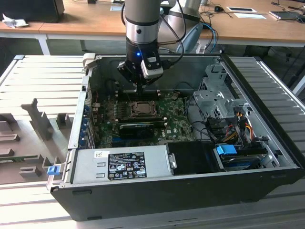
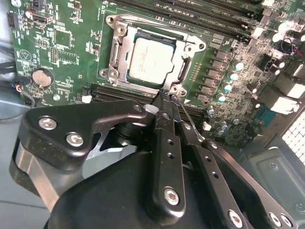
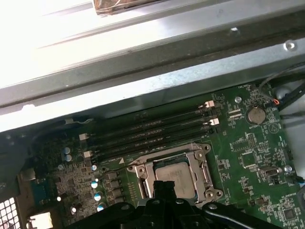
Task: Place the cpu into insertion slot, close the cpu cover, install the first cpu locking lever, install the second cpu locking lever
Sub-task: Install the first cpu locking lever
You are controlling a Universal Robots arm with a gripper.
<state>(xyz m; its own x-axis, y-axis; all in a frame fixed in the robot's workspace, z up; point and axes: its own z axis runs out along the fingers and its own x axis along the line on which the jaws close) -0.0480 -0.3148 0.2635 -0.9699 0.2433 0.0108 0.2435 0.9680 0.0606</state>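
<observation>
Nearest the exterior camera sits the grey power supply (image 1: pixel 119 164), filling the near left corner of the open computer case (image 1: pixel 267 143). Beyond it, on the green motherboard (image 1: pixel 176 126), lies a long black expansion card (image 1: pixel 137 128), and just beyond that the insertion slot (image 2: pixel 153 25).

The cpu (image 2: pixel 152 59) is seated in the slot, its pale face up and square to the rim. The cpu cover (image 2: pixel 120 52) lies flat over it, framing the chip through its central opening. So the placing and the cover step look done, and the work in hand appears to be a locking lever.

The gripper (image 2: pixel 164 98) hangs from the arm over the far side of the socket, above the dark memory slots (image 3: pixel 147 131). In the exterior view the slot lies just to the near side of the gripper (image 1: pixel 142 88), almost straight below it.

In the second wrist view the fingers are drawn together with no gap to be seen, their tips in line with one corner of the socket. A thin wire lever (image 2: pixel 190 123) starts at that same corner. Its long axis runs obliquely away from the chip, close alongside one finger, and ends in a small hook. The tips are clear of the wire and do not pinch it.
</observation>
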